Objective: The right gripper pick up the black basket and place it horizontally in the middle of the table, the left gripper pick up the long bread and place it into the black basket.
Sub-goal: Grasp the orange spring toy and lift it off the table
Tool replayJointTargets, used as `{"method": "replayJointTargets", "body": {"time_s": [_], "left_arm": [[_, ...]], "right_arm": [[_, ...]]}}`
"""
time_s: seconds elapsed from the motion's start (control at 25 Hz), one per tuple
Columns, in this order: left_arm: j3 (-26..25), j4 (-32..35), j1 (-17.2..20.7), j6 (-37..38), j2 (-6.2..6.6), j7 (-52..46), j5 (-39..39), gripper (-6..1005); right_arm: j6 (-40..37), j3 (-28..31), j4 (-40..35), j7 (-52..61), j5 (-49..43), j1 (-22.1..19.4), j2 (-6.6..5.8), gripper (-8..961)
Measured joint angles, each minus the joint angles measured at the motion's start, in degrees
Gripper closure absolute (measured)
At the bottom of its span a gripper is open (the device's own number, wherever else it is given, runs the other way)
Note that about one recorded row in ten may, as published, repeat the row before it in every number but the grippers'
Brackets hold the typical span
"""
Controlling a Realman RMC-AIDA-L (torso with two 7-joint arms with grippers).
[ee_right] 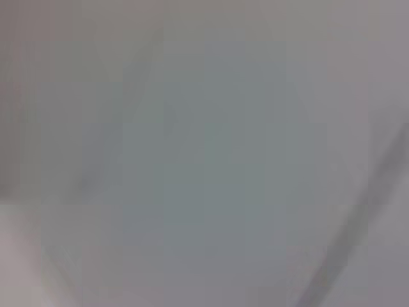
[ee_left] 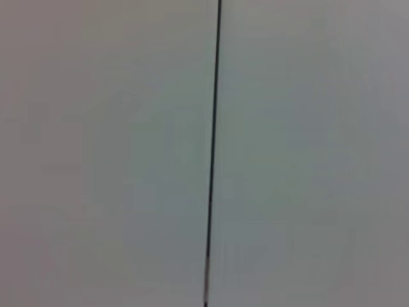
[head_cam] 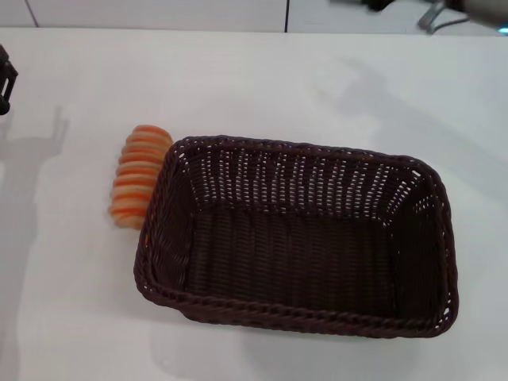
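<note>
Basket first: the black basket is lying lengthwise across the middle of the white counter, open side up and empty, so its half of the job looks finished. The long bread is sitting just beside the basket's left end, seemingly touching the rim, handy for the left arm. The left gripper is barely peeking in at the head view's left edge, well apart from the bread; spread or pressed together, I cannot tell. The right gripper is showing only a sliver at the far edge, state unreadable. Both wrist views are offering blank pale surfaces.
</note>
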Motion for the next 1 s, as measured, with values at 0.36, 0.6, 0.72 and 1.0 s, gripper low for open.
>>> {"method": "replayJointTargets", "body": {"time_s": [0.36, 0.6, 0.72, 1.0], "left_arm": [[-1.33, -9.01, -2.01, -10.31, 2.32, 1.45, 7.87, 215], [-3.74, -14.86, -4.05, -21.63, 2.85, 2.67, 12.71, 216], [-4.26, -21.73, -2.3, -28.23, 3.67, 2.8, 13.54, 216], [-11.7, -49.28, 1.73, -65.78, 6.44, 3.35, 17.68, 216]], "right_arm": [[37.12, -15.4, -5.3, -19.37, 16.66, -13.35, -0.09, 186], [65.3, -25.31, 4.0, -4.1, -8.4, -11.18, -0.21, 186], [80.84, -30.46, 12.8, 10.43, -19.44, -11.91, -0.24, 185], [93.61, -34.44, 25.3, 44.28, -21.68, -18.21, -0.36, 183]]}}
